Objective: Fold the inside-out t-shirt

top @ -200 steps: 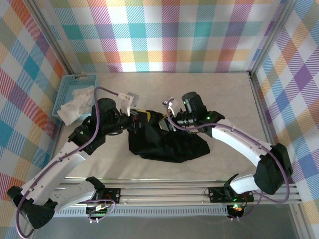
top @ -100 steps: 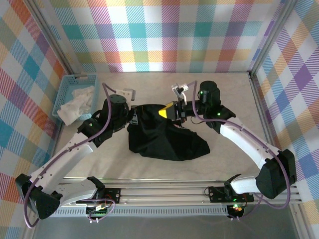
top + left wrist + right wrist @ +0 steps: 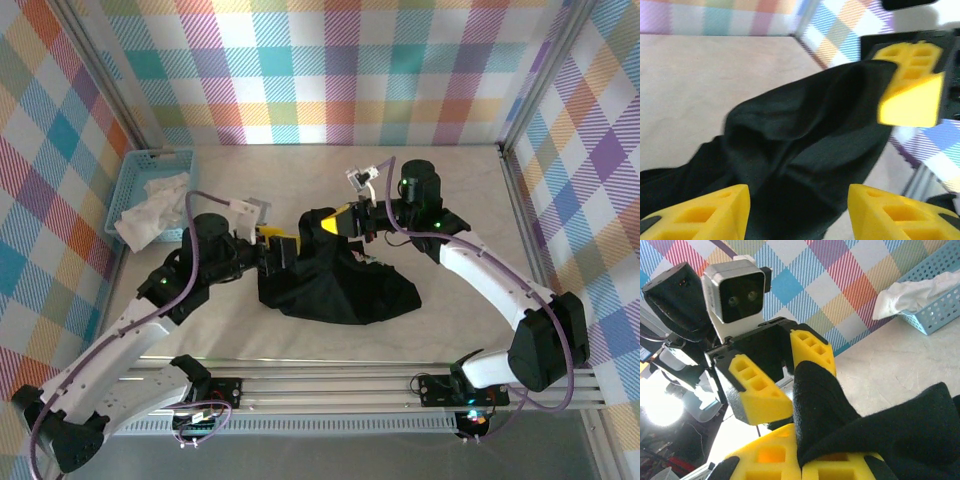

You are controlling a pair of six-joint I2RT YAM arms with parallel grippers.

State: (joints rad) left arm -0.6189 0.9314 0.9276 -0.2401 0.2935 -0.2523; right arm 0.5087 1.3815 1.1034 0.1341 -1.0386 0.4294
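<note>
Item: t-shirt (image 3: 335, 285)
Look: plain black cloth, deeply creased
Pose: crumpled heap, not laid flat
Place: middle of the tabletop (image 3: 450, 190)
Raised part: far corner lifted into a peak, pinched by the right gripper (image 3: 335, 224)

One t-shirt (image 3: 335, 285), one blue basket (image 3: 160, 156), one white cloth (image 3: 150, 208), two tools: left tool (image 3: 283, 250), right tool (image 3: 328, 225).

— The overhead view is bright and even, lit from above, with only soft shadows on the table (image 3: 450, 200).
— The black t-shirt (image 3: 340, 290) loses its folds, though.
— The left wrist view is smeared: the yellow fingers (image 3: 705, 212) and the checked wall (image 3: 840, 45) are blurred.
— The right wrist view is sharper, but white glare burns out its lower left corner.
</note>
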